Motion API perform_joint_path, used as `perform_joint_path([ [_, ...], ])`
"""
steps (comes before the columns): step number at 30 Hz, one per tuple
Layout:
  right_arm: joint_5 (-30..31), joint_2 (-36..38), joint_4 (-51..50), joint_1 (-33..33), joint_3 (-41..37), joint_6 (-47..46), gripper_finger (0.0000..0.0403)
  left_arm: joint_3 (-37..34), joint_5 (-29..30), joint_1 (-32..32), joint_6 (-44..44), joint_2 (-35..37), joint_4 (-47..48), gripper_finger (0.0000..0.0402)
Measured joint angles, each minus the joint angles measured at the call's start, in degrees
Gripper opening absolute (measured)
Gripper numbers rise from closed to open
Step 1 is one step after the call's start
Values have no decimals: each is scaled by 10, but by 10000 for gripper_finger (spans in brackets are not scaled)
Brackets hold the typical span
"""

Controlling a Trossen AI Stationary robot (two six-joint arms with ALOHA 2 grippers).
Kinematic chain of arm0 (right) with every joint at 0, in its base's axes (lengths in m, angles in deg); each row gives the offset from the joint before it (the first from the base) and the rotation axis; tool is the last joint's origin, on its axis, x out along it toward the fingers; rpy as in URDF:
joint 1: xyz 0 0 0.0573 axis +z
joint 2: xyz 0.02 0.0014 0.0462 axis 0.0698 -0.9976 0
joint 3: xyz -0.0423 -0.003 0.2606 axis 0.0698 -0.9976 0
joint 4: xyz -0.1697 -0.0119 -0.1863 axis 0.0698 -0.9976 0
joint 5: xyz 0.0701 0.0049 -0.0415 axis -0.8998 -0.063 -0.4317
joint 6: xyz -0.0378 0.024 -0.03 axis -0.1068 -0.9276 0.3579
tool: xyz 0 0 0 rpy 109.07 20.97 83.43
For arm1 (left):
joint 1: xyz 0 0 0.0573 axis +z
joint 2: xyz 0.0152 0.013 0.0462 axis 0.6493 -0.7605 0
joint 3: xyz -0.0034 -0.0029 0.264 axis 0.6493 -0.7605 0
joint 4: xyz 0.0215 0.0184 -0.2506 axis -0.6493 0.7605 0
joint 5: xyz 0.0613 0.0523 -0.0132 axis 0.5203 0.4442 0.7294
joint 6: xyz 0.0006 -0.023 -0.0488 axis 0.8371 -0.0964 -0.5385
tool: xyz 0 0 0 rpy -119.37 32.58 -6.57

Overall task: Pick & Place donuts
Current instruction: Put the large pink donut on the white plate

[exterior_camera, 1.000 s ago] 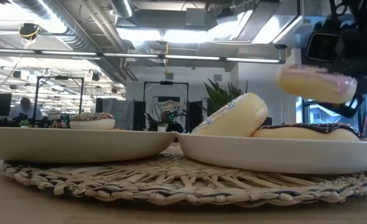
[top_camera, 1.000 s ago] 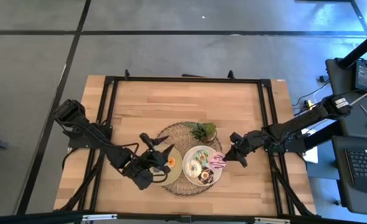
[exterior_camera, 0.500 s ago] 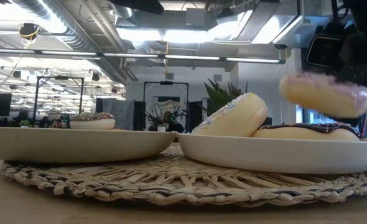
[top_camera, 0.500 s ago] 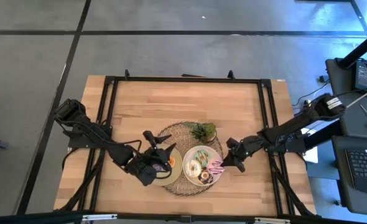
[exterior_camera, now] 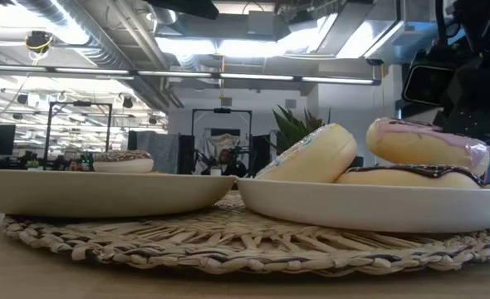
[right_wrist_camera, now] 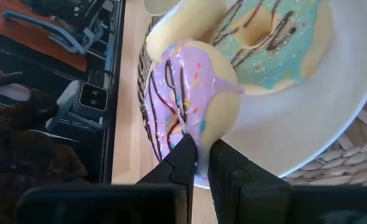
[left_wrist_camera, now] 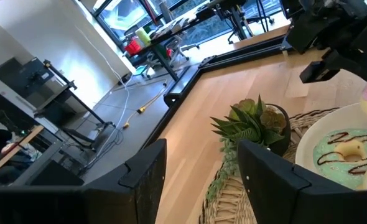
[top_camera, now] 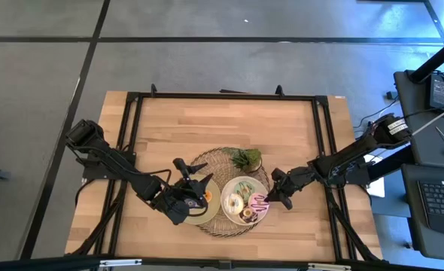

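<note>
right gripper: clamped on the pink-iced donut, pinching its rim right at the near edge of the right plate
pink-iced donut: dark drizzle and sprinkles, sitting tilted on the pile in the low view, over a chocolate-iced donut
mint green donut: flat in the same plate, just beside the pink one
cream donut: leaning on its edge in that plate
left gripper: fingers apart, nothing in them, over the left plate
orange donut: on the left plate under that gripper
woven mat: under both plates
green sprig: far side of the mat
</note>
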State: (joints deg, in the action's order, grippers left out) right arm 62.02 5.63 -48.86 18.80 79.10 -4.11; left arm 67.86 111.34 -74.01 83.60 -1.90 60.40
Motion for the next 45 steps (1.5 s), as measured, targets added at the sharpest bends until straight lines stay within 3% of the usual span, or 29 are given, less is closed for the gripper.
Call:
perform_joint_path([
  [7,0,0,-5,0,0,2,48,0,0,0,-6,0,0,192],
  [21,5,0,-7,0,0,2,152,0,-1,0,-9,0,0,189],
  [31,13,0,-62,0,0,2,157,0,-1,0,-10,0,0,193],
  [45,31,0,-51,0,6,32,156,0,-1,0,-11,0,0,190],
])
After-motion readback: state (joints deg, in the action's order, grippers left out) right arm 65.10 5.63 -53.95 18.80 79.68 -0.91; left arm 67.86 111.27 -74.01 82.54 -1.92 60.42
